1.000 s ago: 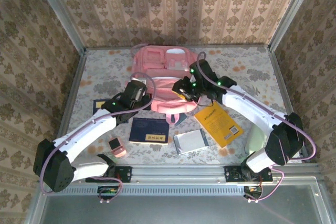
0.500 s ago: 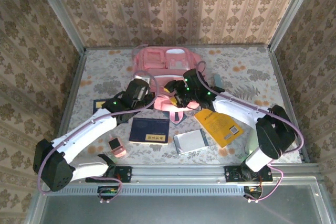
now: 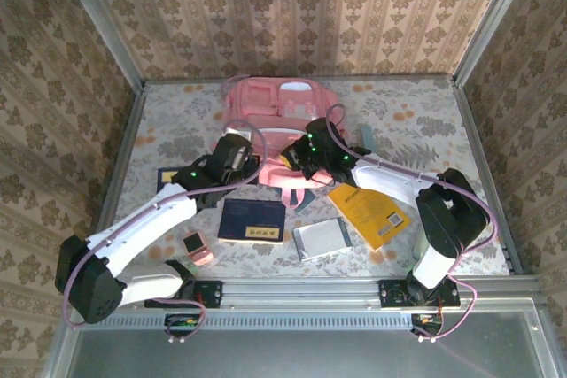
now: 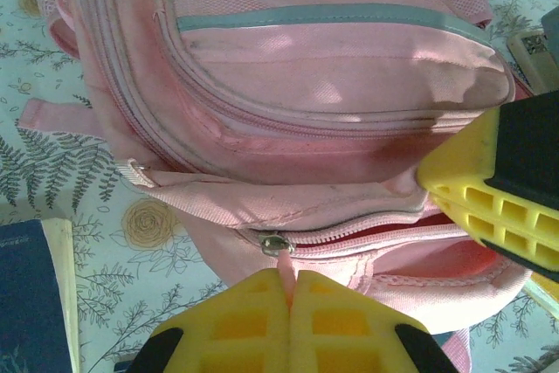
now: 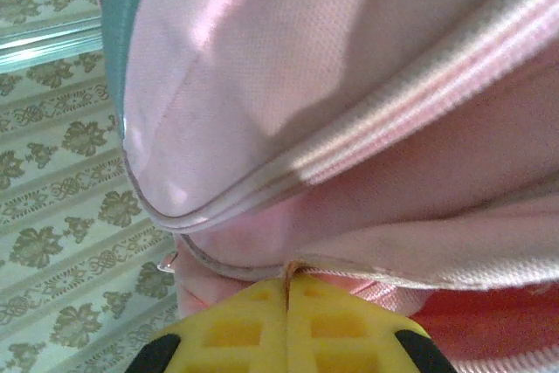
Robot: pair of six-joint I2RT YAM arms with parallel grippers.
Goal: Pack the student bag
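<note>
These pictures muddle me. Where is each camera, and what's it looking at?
Top: above and behind, looking down at table, student bag, left arm, right arm.
Left wrist: faces bag's pockets; own shut jaws pinch the zip pull.
Right wrist: close against bag fabric; own shut jaws pinch its edge.
Shared: the bag; left wrist also sees the right jaws.

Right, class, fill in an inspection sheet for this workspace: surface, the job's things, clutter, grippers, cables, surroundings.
Surface: floral-patterned table.
Job's things: pink student bag lying on the table, zip partly open, red lining showing.
Clutter: dark blue book, yellow book, grey notebook, small pink item, all near the bag.
Grippers: left gripper shut on the zip pull; right gripper shut on the student bag's opening edge.
Cables: lilac cable looping off the left arm.
Surroundings: wallpapered walls, metal rail at near edge.
</note>
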